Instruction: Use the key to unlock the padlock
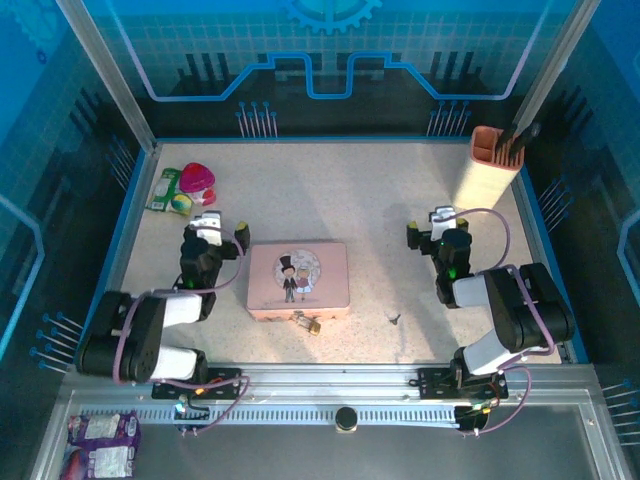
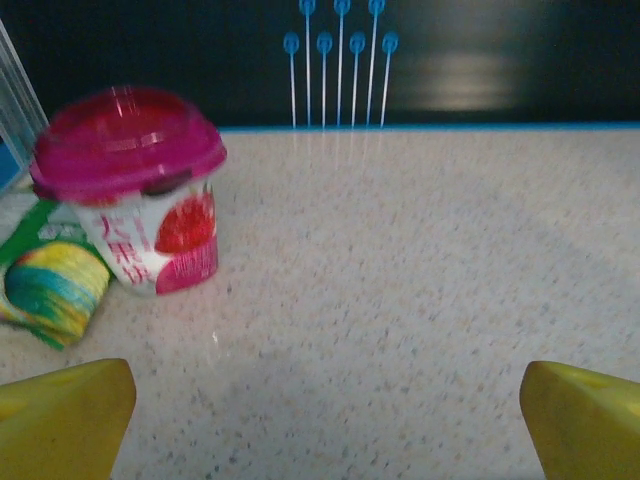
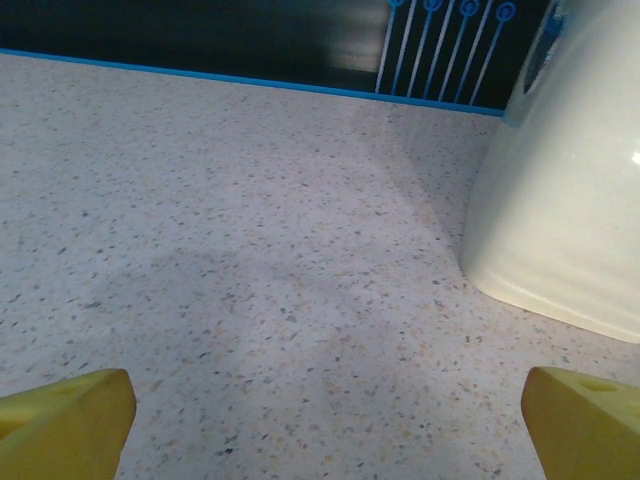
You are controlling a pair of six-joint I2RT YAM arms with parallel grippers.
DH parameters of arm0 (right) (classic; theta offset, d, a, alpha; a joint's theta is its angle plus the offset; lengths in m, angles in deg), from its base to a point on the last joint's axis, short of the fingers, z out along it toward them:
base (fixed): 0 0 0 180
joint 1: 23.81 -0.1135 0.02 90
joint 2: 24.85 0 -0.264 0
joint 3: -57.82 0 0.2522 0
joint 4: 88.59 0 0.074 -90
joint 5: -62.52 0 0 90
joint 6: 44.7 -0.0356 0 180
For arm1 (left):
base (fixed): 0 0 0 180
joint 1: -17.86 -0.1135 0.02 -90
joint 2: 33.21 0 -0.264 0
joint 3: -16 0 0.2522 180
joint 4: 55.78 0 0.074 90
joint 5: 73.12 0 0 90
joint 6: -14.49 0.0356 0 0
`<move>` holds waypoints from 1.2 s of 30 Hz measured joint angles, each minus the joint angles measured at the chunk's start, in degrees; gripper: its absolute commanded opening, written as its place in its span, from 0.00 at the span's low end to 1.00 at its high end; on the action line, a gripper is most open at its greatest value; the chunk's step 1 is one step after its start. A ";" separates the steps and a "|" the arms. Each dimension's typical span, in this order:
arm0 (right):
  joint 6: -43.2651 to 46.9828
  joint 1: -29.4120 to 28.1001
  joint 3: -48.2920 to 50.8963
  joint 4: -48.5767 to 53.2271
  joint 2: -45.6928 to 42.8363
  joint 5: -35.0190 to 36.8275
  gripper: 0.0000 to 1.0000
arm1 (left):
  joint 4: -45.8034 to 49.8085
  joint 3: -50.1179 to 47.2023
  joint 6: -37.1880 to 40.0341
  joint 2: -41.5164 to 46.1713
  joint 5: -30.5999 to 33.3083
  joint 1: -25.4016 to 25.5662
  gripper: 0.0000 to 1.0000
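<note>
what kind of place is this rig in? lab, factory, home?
Most likely a lab robot cell, not a home. A speckled table is boxed in by an aluminium frame and blue printed panels; two arms are bolted at its near edge; a tin and cup look like props.

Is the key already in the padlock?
No, the key lies loose by itself, well to the right of the padlock.

Key (image 1: 394, 319) — tiny (shape unclear)
</note>
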 measured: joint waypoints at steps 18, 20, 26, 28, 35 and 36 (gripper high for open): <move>-10.14 -6.84 -7.08 36.39 -44.83 4.50 1.00 | 59.47 25.64 -34.12 36.28 11.41 0.17 0.99; -14.88 -5.38 -10.03 43.80 -51.19 2.78 1.00 | 65.09 26.49 -39.39 40.06 11.98 0.09 0.99; -23.37 -1.20 -14.51 60.39 -59.10 -6.73 1.00 | 73.22 24.92 -41.81 48.98 4.42 -0.57 0.99; -25.07 -1.20 -16.52 65.99 -58.03 -9.88 1.00 | 75.78 26.16 -40.63 47.04 -1.05 -0.57 0.99; -29.75 -7.08 -19.89 82.88 -51.98 -11.87 1.00 | 80.37 26.95 -38.49 40.87 -15.23 6.03 0.99; -30.56 -9.60 -20.17 85.09 -50.99 -10.78 1.00 | 81.07 26.95 -38.32 40.61 -15.41 8.39 0.99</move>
